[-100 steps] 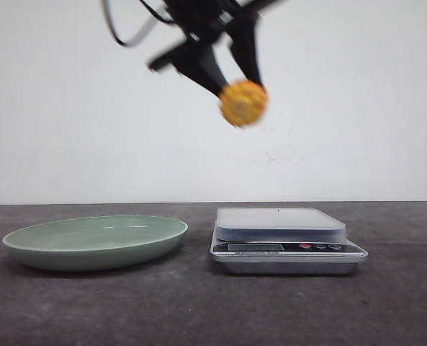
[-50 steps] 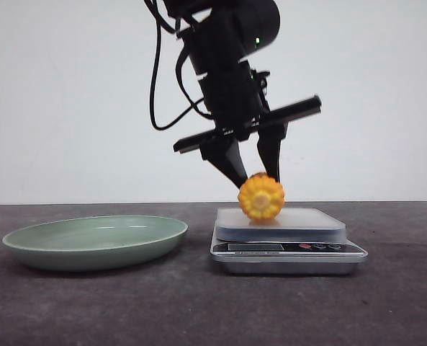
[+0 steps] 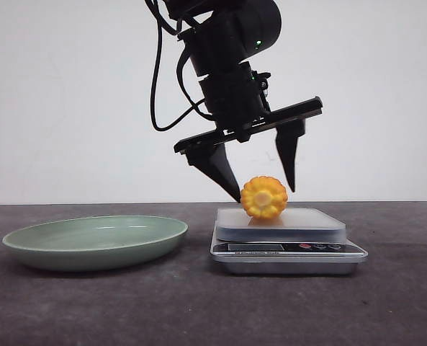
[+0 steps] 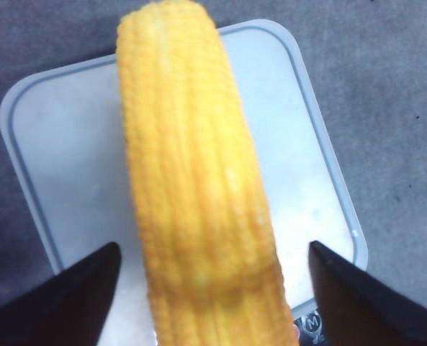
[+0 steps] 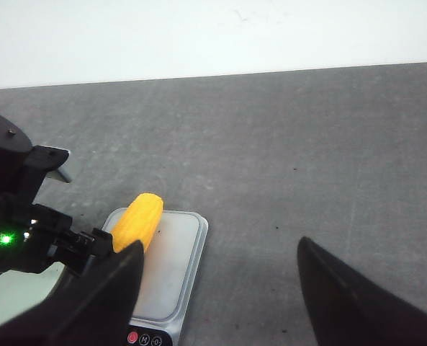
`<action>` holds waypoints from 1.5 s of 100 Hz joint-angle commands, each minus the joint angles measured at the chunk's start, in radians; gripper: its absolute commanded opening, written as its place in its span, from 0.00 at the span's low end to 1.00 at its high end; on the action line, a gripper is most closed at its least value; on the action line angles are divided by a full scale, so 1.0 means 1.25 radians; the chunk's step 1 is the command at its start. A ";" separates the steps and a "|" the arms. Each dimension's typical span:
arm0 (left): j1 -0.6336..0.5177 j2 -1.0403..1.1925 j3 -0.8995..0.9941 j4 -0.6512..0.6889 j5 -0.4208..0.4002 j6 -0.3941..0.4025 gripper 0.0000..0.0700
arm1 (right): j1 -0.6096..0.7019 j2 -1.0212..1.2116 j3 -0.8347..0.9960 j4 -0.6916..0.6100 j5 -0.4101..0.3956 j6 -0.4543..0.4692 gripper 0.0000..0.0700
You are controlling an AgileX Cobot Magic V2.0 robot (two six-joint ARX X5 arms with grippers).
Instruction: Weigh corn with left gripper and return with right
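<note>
While the left end effector [image 3: 262, 187] hangs spread wide, the corn [image 3: 263, 197] lies between and just below its fingertips, untouched, on the scale [image 3: 285, 238]. Right end effector [image 5: 220, 288] also spread wide, holding nothing, well apart from the corn.

The silver kitchen scale's display [image 3: 255, 247] is reading too small to tell. The left wrist frame is cutting off the yellow corn cob's [image 4: 199, 194] near end.
</note>
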 commanded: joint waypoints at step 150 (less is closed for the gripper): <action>0.281 -1.213 -0.062 -0.634 -0.514 0.083 0.85 | 0.131 0.098 0.017 0.034 0.000 -0.006 0.61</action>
